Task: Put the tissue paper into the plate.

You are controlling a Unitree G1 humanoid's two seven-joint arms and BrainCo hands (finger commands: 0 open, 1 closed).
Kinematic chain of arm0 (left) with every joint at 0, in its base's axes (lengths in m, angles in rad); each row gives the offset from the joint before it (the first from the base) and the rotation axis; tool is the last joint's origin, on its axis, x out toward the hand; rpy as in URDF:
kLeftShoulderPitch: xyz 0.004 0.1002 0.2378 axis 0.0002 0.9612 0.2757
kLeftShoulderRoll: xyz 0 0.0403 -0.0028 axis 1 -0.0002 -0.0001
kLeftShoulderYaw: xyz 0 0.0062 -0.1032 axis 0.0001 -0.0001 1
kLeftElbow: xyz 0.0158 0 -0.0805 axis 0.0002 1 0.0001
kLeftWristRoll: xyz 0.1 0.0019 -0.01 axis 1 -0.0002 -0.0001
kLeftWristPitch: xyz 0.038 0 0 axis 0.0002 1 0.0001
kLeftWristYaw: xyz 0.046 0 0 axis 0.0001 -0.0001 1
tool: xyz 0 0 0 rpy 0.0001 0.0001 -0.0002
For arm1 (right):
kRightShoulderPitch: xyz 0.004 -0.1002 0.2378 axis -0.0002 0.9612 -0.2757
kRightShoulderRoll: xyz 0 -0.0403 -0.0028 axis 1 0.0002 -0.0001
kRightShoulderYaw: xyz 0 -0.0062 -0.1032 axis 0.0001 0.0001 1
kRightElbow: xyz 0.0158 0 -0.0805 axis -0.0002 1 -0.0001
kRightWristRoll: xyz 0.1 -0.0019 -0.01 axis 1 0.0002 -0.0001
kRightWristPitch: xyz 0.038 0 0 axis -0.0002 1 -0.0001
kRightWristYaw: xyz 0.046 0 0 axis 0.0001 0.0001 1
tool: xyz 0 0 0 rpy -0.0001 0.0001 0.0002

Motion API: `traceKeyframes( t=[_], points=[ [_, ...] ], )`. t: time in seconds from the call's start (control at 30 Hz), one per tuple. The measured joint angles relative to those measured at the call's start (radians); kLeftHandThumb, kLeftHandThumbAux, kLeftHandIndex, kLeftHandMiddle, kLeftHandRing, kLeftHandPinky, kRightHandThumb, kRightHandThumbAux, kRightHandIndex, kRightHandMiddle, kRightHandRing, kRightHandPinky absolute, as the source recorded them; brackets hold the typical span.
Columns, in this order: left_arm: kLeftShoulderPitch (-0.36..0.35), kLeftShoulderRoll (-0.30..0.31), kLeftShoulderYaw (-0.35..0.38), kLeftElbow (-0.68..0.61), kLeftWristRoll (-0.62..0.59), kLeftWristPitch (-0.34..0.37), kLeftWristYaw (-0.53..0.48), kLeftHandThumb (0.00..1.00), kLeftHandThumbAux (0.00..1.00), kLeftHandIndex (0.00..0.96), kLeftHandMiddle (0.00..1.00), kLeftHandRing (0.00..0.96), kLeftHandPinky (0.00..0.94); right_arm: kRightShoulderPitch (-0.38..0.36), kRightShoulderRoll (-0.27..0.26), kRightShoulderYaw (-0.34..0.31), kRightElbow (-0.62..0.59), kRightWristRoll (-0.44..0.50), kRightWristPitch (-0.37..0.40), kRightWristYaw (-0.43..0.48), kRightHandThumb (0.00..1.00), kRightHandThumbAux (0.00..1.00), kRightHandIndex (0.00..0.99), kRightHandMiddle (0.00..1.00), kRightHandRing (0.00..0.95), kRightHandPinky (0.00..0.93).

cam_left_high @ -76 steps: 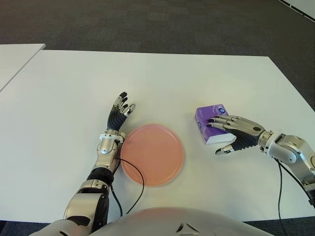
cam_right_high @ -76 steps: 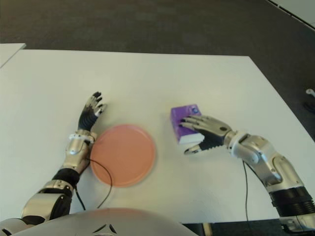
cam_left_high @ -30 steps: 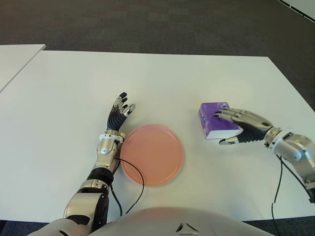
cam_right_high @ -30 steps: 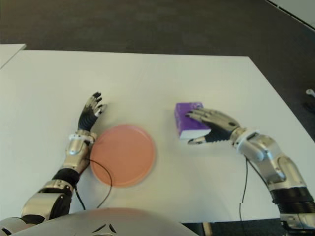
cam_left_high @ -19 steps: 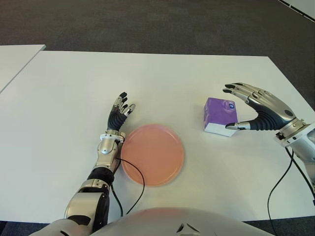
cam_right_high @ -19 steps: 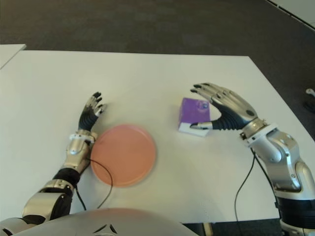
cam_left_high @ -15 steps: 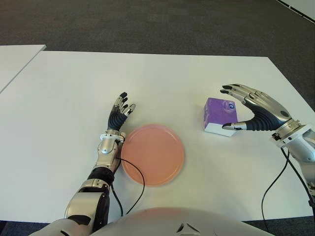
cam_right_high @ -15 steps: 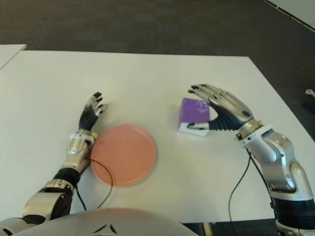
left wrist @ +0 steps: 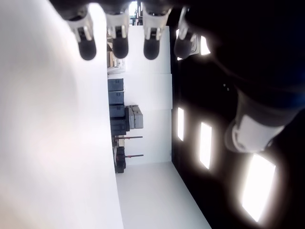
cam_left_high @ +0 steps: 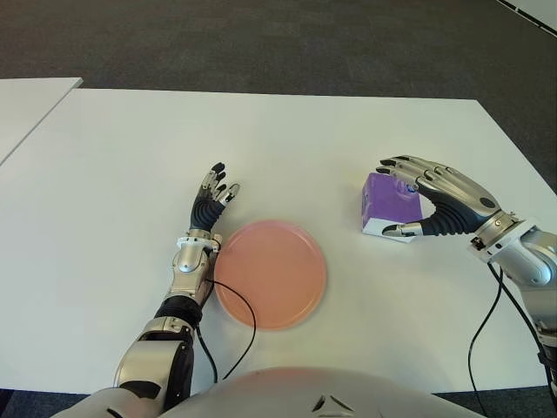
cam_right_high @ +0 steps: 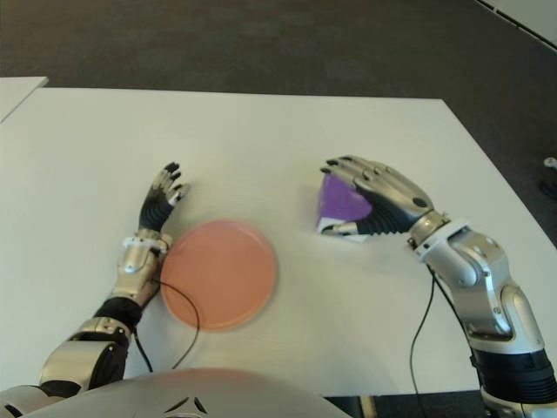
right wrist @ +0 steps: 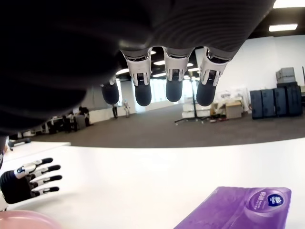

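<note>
On the white table (cam_left_high: 348, 139), beneath the arched fingers (cam_left_high: 409, 165) of the right hand (cam_left_high: 431, 202), lies the purple tissue pack (cam_left_high: 383, 202), tilted with one white-edged lower side showing toward the robot. That hand is spread wide over the pack: the four fingers reach across its top and far side, while the thumb (cam_left_high: 396, 230) extends along its near lower edge. In the right wrist view the fingertips (right wrist: 174, 93) hang clear above the pack (right wrist: 238, 212), so no closed grasp is shown. Well apart from this hand, toward the robot's left, sits the pink plate (cam_left_high: 271, 273), holding nothing. Just beside the plate's left rim shows the left hand (cam_left_high: 210, 207), idle, palm facing sideways with its fingers straight and relaxed, holding nothing; the left wrist view confirms the extended fingers (left wrist: 120, 45) alongside the tabletop. A black cable (cam_left_high: 246, 326) loops from the left forearm across the near edge of the plate.
</note>
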Motion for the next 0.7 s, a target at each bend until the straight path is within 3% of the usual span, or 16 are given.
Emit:
traceKeyframes(
  t=[0.7],
  points=[
    [0.002, 0.001, 0.0, 0.001, 0.0, -0.001, 0.0, 0.0, 0.567, 0.0, 0.0, 0.0, 0.0, 0.004, -0.006, 0.016, -0.008, 0.008, 0.02, 0.09, 0.172, 0.317, 0.0, 0.0, 0.0, 0.0]
  ],
)
